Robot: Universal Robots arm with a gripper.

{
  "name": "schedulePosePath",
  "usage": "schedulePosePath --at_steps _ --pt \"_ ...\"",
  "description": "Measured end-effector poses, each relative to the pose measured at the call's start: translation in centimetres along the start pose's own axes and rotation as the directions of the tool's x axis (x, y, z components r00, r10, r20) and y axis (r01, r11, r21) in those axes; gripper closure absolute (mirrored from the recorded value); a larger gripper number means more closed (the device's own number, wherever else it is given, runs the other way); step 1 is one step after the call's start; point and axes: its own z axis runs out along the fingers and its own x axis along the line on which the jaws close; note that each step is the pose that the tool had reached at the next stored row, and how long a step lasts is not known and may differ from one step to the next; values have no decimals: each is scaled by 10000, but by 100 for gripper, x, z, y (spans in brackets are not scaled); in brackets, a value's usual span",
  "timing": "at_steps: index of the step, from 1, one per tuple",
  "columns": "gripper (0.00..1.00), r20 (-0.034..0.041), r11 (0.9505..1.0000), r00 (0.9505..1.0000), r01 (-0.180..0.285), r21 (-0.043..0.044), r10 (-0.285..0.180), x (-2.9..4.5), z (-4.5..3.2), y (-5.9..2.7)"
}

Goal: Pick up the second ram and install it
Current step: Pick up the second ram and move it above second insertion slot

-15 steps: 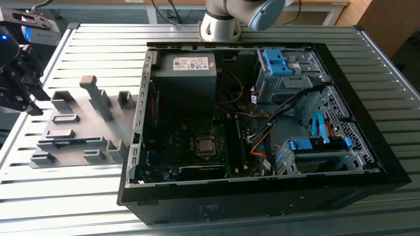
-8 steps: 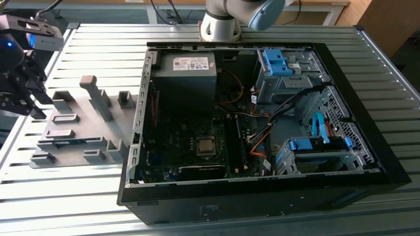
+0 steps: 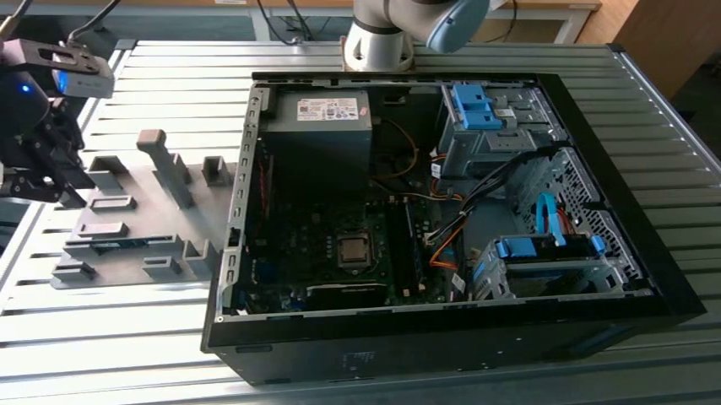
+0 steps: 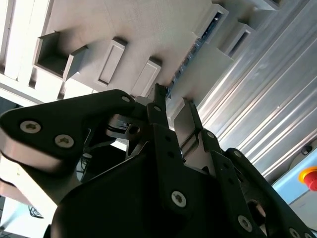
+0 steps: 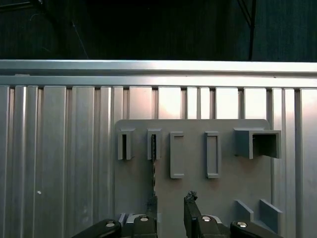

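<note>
Black two-finger gripper (image 5: pixel 171 207) is held spread, nothing pinched, over the flat grey plastic holder plate (image 5: pixel 233 188). The long thin blue-green circuit-board ram stick (image 5: pixel 153 166) is seen edge-on, seated in its slots, in line with one fingertip (image 5: pixel 151 210). Ribbed aluminium table (image 5: pixel 59 148) is left open around the plate's edges

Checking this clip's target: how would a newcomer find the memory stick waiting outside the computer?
To the exterior view's left of the open computer case, a grey plate of holder blocks lies on the ribbed table. The memory stick stands on edge in one slot there, near the open gripper. It is the one thin blue-green strip among plain grey blocks.
</note>
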Motion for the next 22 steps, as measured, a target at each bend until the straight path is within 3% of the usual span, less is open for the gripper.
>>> schedulePosePath --at_steps 22 --pt "65 -9 10000 10000 56 64 -56 72 320 1"
